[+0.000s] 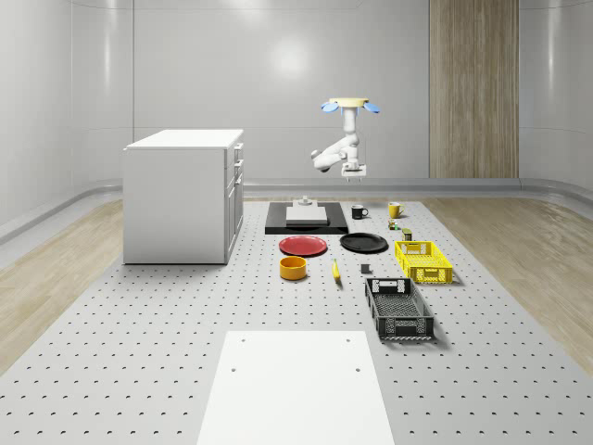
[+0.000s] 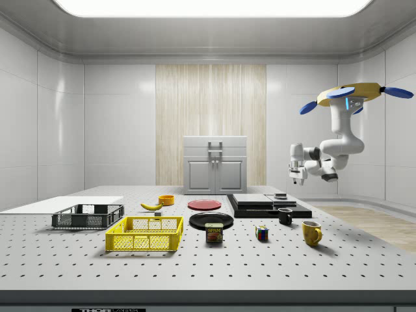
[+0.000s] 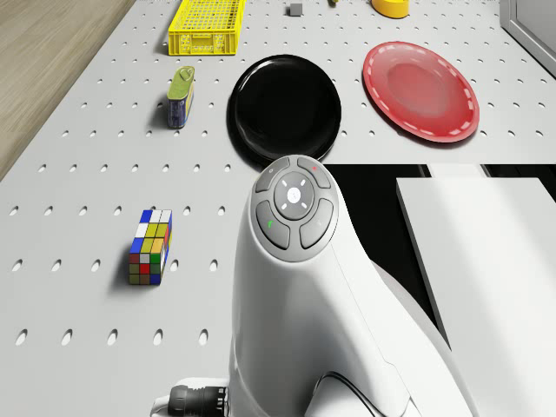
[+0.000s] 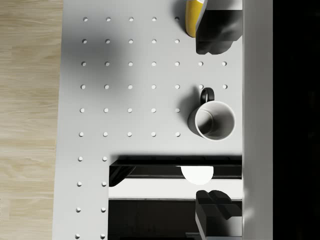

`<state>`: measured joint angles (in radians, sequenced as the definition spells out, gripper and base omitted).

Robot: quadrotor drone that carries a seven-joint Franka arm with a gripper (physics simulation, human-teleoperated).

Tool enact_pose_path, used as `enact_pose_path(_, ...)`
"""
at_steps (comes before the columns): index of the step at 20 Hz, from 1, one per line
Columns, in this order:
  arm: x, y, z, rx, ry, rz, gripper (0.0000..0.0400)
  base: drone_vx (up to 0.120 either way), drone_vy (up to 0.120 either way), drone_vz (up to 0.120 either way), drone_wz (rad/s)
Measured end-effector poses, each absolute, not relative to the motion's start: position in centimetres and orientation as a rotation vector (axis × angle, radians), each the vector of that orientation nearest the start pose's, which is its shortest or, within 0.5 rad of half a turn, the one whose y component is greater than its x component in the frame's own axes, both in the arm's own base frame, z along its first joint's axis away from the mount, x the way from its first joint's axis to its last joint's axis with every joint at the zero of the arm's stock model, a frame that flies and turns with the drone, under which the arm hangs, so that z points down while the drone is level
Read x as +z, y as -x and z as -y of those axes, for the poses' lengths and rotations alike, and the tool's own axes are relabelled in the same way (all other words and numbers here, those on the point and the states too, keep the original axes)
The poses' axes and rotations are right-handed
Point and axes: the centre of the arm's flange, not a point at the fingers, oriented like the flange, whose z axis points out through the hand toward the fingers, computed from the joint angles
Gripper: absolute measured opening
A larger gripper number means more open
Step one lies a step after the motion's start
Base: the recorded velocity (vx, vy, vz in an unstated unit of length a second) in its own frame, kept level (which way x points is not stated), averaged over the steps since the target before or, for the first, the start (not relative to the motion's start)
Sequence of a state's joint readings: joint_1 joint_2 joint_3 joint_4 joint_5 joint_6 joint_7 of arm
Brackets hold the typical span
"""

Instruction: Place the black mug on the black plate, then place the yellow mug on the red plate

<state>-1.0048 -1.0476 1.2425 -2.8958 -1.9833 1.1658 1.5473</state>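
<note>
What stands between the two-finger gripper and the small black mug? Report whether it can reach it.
Probably yes. The drone hovers over the perforated table, and the open gripper hangs directly above the small black mug, with only air between.

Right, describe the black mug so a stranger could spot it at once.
Start at the black slab beside the white cabinet on the perforated table. Just off the slab's whole-scene-view right edge stands the black mug, upright. Its neighbour further right is the yellow mug; this one is dark with a pale inside.
</note>
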Motion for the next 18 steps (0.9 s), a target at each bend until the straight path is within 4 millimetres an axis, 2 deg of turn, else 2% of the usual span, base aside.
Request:
enact_pose_path(7, 49.08, -30.68, -0.08, 0.784, -0.011, 0.007, 0.04, 0.12, -0.12, 0.0, 0.0)
enact_pose_path(9, 49.08, -30.68, -0.05, 0.784, -0.008, 0.005, 0.04, 0.12, 0.0, -0.02, 0.0)
enact_pose_path(16, 49.08, -30.68, 0.0, 0.784, -0.003, 0.003, 0.04, 0.12, 0.0, -0.12, 0.0)
enact_pose_path(18, 49.08, -30.68, 0.01, 0.784, -0.002, 0.003, 0.04, 0.0, 0.0, -0.12, 0.0)
